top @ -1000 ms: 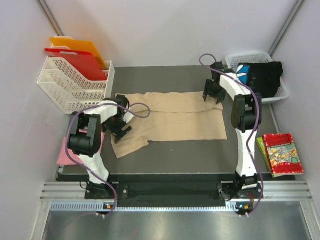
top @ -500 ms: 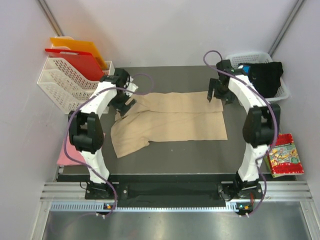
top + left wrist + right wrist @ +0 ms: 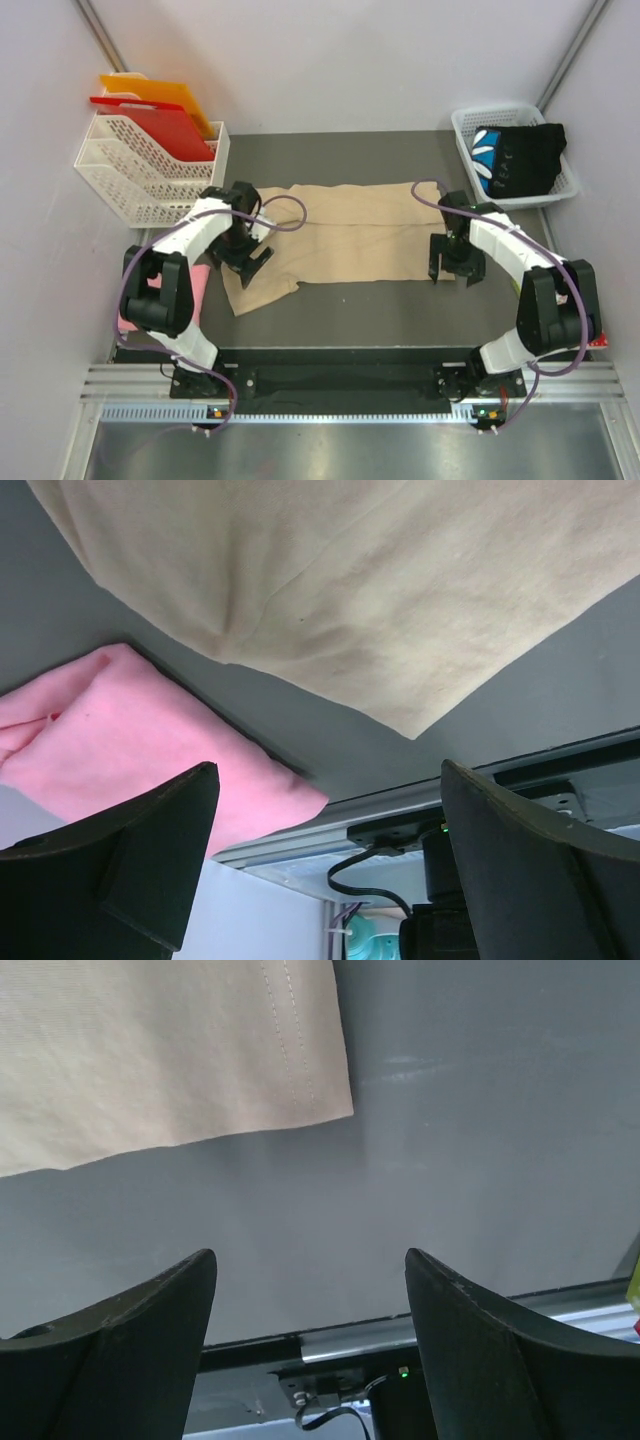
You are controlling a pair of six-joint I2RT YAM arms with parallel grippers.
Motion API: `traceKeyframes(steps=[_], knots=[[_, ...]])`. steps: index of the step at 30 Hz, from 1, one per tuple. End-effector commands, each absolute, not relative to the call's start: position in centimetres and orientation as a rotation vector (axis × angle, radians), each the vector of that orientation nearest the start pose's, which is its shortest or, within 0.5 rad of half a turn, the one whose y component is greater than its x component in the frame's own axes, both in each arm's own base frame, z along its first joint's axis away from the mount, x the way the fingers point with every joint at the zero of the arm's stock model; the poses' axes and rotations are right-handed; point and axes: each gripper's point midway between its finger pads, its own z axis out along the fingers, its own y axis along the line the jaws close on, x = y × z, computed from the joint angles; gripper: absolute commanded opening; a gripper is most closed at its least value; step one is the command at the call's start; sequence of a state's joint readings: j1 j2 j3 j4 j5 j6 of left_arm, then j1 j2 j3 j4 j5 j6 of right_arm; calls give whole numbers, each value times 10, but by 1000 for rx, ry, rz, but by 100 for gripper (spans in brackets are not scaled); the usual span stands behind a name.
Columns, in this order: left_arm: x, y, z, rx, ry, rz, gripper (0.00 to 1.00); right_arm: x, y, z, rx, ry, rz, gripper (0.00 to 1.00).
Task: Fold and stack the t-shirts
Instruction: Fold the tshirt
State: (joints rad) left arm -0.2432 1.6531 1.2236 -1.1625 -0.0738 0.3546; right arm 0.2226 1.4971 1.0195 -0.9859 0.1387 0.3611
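On my far left a white file rack [image 3: 150, 170] stands at the back corner of the counter [image 3: 350, 305], with a red board [image 3: 160, 128] and an orange board [image 3: 150, 92] upright in it. Nearer to me, the pink t-shirt [image 3: 140, 735] lies bunched at the counter's near left corner, and from above the left arm hides part of it. The left gripper [image 3: 245, 257] hangs over the left end of the beige t-shirt [image 3: 360, 235], by the flap of cloth that angles toward me. Its fingers [image 3: 150, 850] stand wide apart with nothing between them. They do not touch the cloth.

The beige t-shirt is spread flat across the middle of the counter, long side running left to right, with a fold line along its length. Its left end is rumpled and its right end lies square.

The right gripper [image 3: 455, 268] is at the shirt's near right corner. Its fingers [image 3: 490, 1340] are apart and empty, over bare counter just beside the stitched hem. At the far right a white basket [image 3: 505, 108] holds the black t-shirt [image 3: 528, 158] with its blue-and-white print, heaped and spilling over the rim.
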Motion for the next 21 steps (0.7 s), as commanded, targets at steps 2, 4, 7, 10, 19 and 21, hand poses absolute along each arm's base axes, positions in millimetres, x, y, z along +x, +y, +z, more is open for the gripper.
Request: traceKeyframes(steps=[2,4,7,10,19,21], knots=[[248,-50,81,869,3008,58,96,260,49,55,249,2886,-92,75],[250,-54,77,902,2999,70,96,269,49,53,267,2868,-81,75],[247,-53,71,934,3011,109,97,280,49,51,283,2868,-51,74],[246,-50,66,943,3006,150,97,288,50,49,294,2865,-34,72],[237,-39,41,951,3027,228,98,309,47,44,363,2838,-2,68],[233,-38,34,964,3038,226,98,313,47,43,367,2832,0,66]])
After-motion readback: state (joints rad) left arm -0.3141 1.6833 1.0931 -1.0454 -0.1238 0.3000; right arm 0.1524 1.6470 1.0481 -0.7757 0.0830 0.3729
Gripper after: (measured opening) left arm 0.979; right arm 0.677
